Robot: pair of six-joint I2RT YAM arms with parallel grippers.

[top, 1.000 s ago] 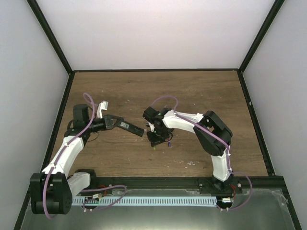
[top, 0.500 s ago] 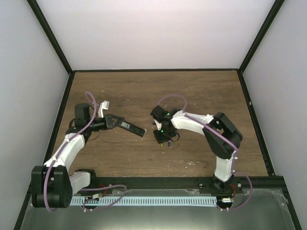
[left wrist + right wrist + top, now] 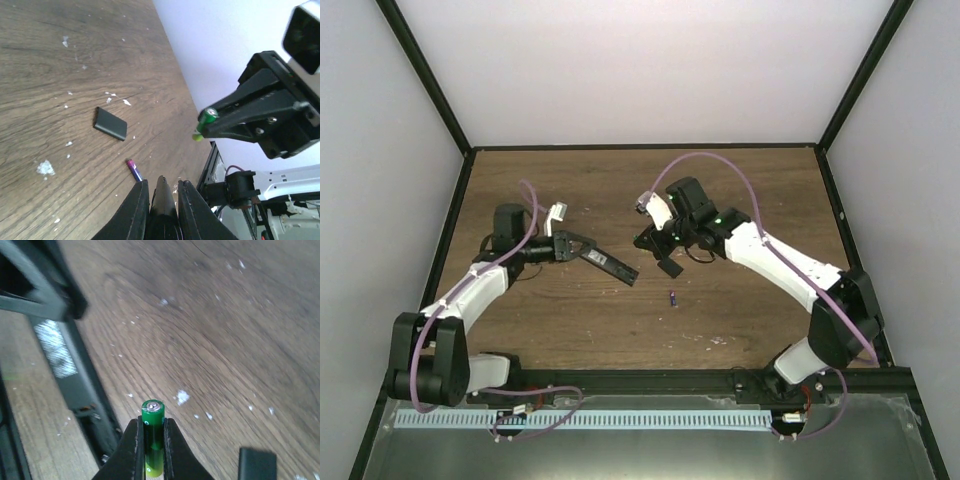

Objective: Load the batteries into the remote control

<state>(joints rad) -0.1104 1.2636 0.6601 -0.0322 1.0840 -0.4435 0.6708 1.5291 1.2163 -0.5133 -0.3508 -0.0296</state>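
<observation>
My left gripper [image 3: 580, 250] [image 3: 162, 183] is shut on the near end of the remote control [image 3: 616, 267] [image 3: 163, 202], a slim black bar held out over the table toward the right arm. The right wrist view shows that bar [image 3: 75, 380] at the left. My right gripper [image 3: 651, 241] [image 3: 153, 423] hangs above the table, shut on the green battery [image 3: 153, 432] [image 3: 207, 117], whose metal tip sticks out past the fingertips. The purple battery [image 3: 673, 297] [image 3: 134, 170] lies on the wood below and on the near side of the right gripper.
A small black cover piece [image 3: 110, 124] [image 3: 669, 266] [image 3: 257, 463] lies flat on the wood just beyond the purple battery. White flecks are scattered over the table. A black rail [image 3: 650, 380] runs along the near edge, and walls close in the other three sides.
My right gripper closed on the green battery and rose from the table toward the far side. The left arm carried the remote a little to the right.
</observation>
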